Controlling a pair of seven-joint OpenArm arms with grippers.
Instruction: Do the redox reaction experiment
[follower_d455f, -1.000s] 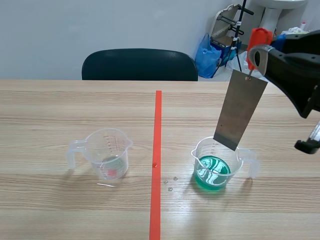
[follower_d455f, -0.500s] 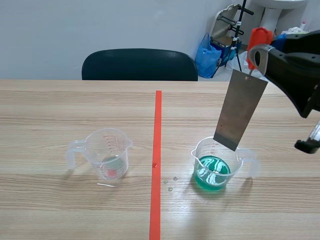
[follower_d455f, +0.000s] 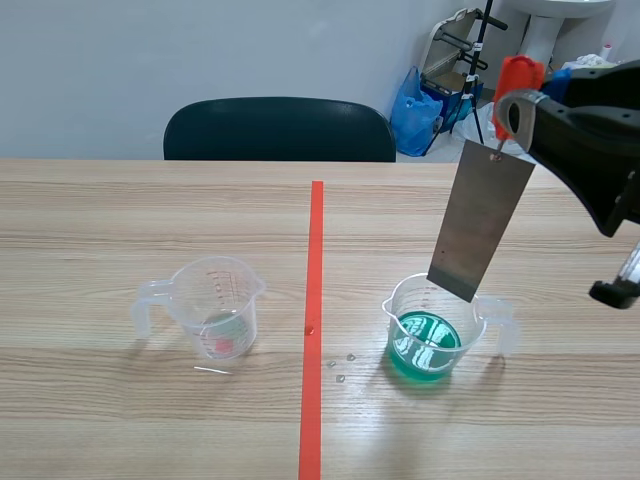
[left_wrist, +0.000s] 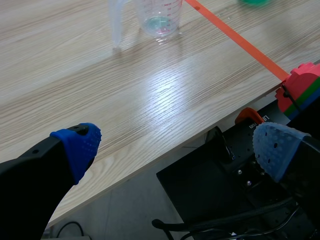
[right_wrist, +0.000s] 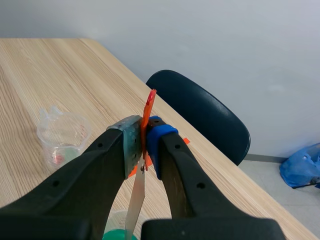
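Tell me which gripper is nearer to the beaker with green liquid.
Right. The right gripper, shut on the red tab, holds the metal plate just above the green beaker. The left gripper is open off the table's near edge, far from it.

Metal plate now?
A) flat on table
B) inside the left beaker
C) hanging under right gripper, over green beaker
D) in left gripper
C: the metal plate hangs from the red clip pinched in the right gripper, over the green beaker.

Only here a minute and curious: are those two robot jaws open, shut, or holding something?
Left gripper: jaws open, empty.
Right gripper: jaws shut on the red clip, metal sheet hanging below it.
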